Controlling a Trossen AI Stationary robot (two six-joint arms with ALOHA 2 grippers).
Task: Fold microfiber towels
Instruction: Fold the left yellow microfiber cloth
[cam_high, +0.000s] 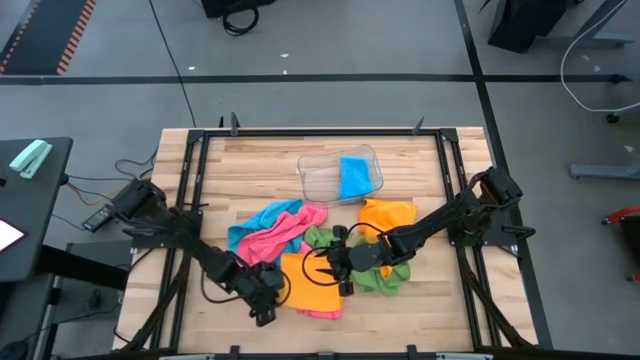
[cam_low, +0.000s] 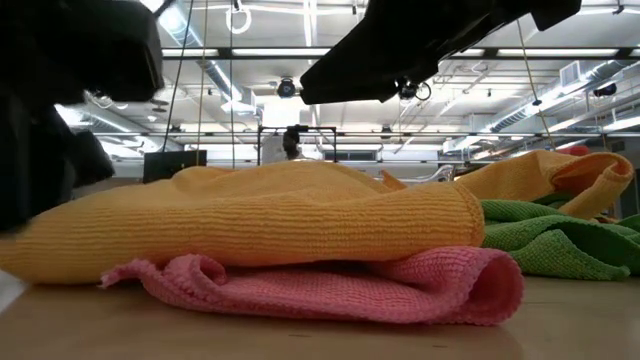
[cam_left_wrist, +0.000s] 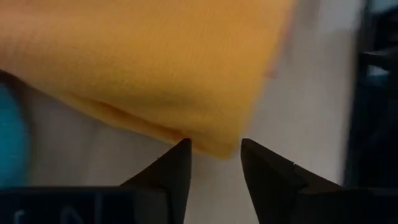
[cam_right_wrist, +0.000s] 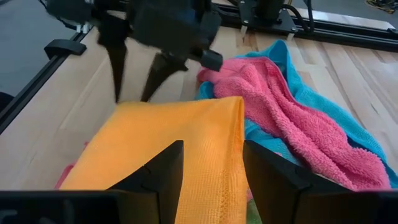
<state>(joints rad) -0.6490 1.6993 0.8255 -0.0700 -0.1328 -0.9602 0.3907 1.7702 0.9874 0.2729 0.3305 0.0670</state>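
An orange towel (cam_high: 312, 285) lies folded near the table's front, resting on a pink towel (cam_low: 350, 285). My left gripper (cam_left_wrist: 216, 155) is down at the orange towel's near-left corner (cam_left_wrist: 214, 144). It is open, with one fingertip on each side of that corner. The right wrist view shows the same from across the cloth, with my left gripper (cam_right_wrist: 130, 98) at the towel's edge. My right gripper (cam_right_wrist: 212, 168) hangs open above the towel's right part (cam_right_wrist: 205, 143), and the low view shows clear air under it. My left gripper comes at the orange towel's near-left corner (cam_left_wrist: 217, 148) slanting down from the table's left. The corner reaches just to the fingertips (cam_left_wrist: 181, 152). I cannot tell whether they touch the cloth. The towel lies flat.
Behind the orange towel lies a heap of blue (cam_high: 258, 222), pink (cam_high: 288, 235), green (cam_high: 385, 278) and orange (cam_high: 390, 214) towels. A clear plastic tray (cam_high: 318, 178) at the far middle holds a folded blue towel (cam_high: 355, 178). Bare wood shows along the near edge.
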